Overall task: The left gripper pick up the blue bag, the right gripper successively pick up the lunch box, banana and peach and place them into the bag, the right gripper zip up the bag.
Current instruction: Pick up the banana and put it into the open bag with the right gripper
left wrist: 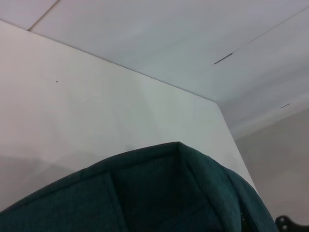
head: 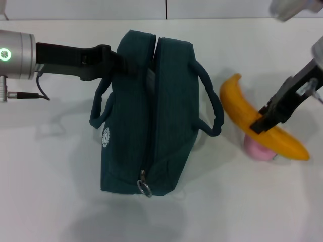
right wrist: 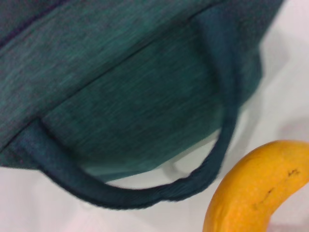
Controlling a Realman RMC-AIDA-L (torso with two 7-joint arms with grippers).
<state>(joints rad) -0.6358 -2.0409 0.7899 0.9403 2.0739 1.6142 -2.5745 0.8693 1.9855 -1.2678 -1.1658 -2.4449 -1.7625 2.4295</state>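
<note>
- Banana (head: 262, 122) was the thing in hand: in the head view our right gripper (head: 263, 122) had its black fingers narrowed on the middle of the fruit, and we judged that they held it, though the far finger was hidden behind the yellow skin.
- Under those fingers, and touching the banana from below, lay the peach (head: 258, 148) on the white table (head: 50, 201); it was not yet taken.
- The lunch box was not visible in any view; we could not tell whether it was already inside.
- Our left gripper (head: 115, 59) reached to the far upper edge of the blue bag (head: 151, 121); its fingertips went into the fabric there, so we could not tell how they stood.
- The bag's mouth was a rather narrow slit between the two handles, away from the right fingers, toward the left arm.
- To do this step well, we think the banana should be lifted clear of the near handle (head: 209, 96), turned along the slit, and let go only when it is inside.
- The right wrist view showed the handle loop just beside the banana tip, which the head view showed less clearly.
- The left wrist view showed the bag only from outside; the head view alone showed the zip pull (head: 145, 187) at the closed end.
</note>
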